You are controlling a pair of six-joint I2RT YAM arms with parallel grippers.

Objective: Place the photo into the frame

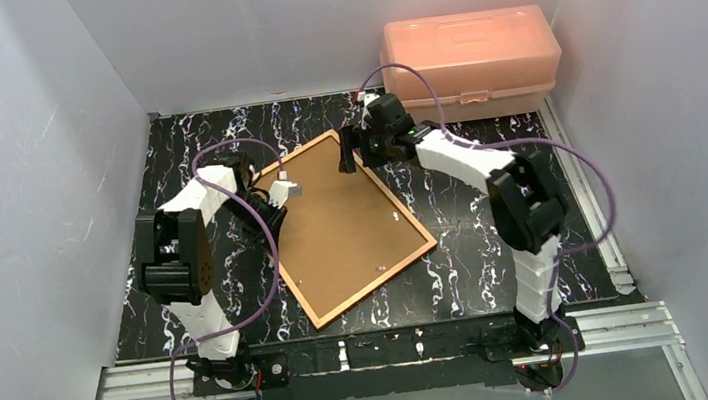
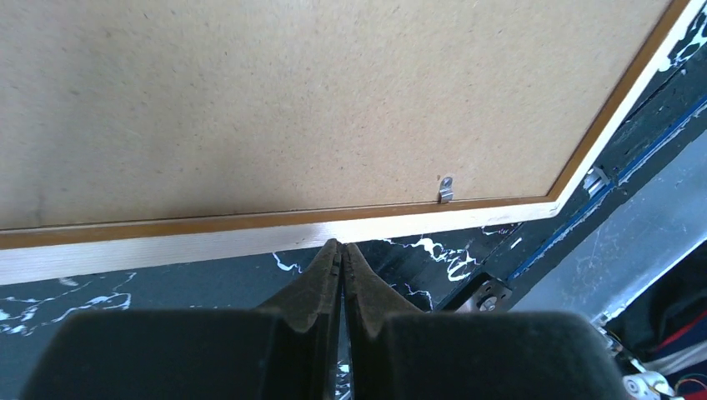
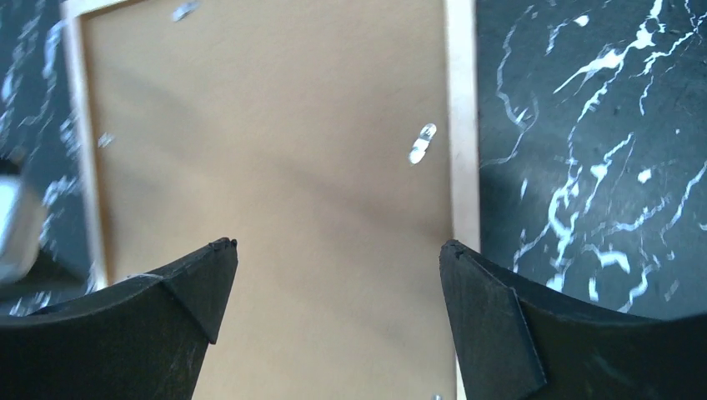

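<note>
Frame lies back side up on the black marbled table, turned at an angle, with a brown backing board filling it. We see small metal clips near the board's edges. Our left gripper has its fingers pressed together with nothing between them, tips right at the frame's pale outer side; we cannot tell whether they touch it. Our right gripper hangs above the board near its far corner, fingers spread wide, holding nothing. A pink box sits behind, apart.
</note>
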